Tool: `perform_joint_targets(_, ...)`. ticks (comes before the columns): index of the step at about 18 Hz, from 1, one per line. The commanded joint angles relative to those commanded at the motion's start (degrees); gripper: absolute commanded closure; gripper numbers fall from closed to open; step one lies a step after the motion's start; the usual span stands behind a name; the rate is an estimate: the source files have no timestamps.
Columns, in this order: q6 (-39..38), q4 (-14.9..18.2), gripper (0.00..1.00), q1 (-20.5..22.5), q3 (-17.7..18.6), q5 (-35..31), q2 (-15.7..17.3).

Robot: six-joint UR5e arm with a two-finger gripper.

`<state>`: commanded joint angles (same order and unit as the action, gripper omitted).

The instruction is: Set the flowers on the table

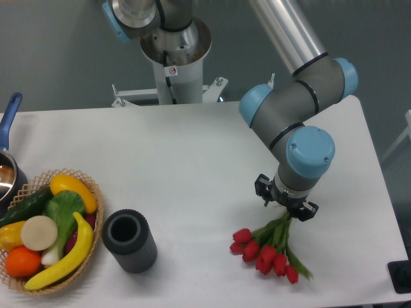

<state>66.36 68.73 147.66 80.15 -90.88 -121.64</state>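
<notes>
Even, diffuse overhead light on my table (192, 167), soft shadows only, mild sheen on my arm (286, 32), slightly soft focus overall.

A dark grey cylinder (130, 240) is standing upright just right of the wicker basket (90, 256) of fruit and vegetables; a blue-handled pot (8, 163) is sitting behind the basket.

Lab: pedestal-mounted arm (289, 96), bare white table (192, 160).

A plain grey-blue wall (58, 58) stands at the far side. At the right the floor (392, 83) is the same grey. The light is soft and even.
</notes>
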Motion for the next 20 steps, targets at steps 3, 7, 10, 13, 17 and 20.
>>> perform_joint_targets(3,0.18,-0.79,0.00,0.17,0.00,0.09,0.35)
perform_joint_targets(7,0.44,-2.81,0.00,1.66,-0.09,0.44,2.19)
perform_joint_targets(10,1.23,-4.04,0.00,1.93,-0.26,0.44,2.81)
perform_joint_targets(13,3.77,-5.53,0.00,2.46,-0.52,0.53,2.90)
perform_joint_targets(17,7.47,-5.71,0.00,4.57,-0.09,0.62,4.22)
perform_joint_targets(20,10.01,-5.54,0.00,5.53,1.40,0.61,5.01)
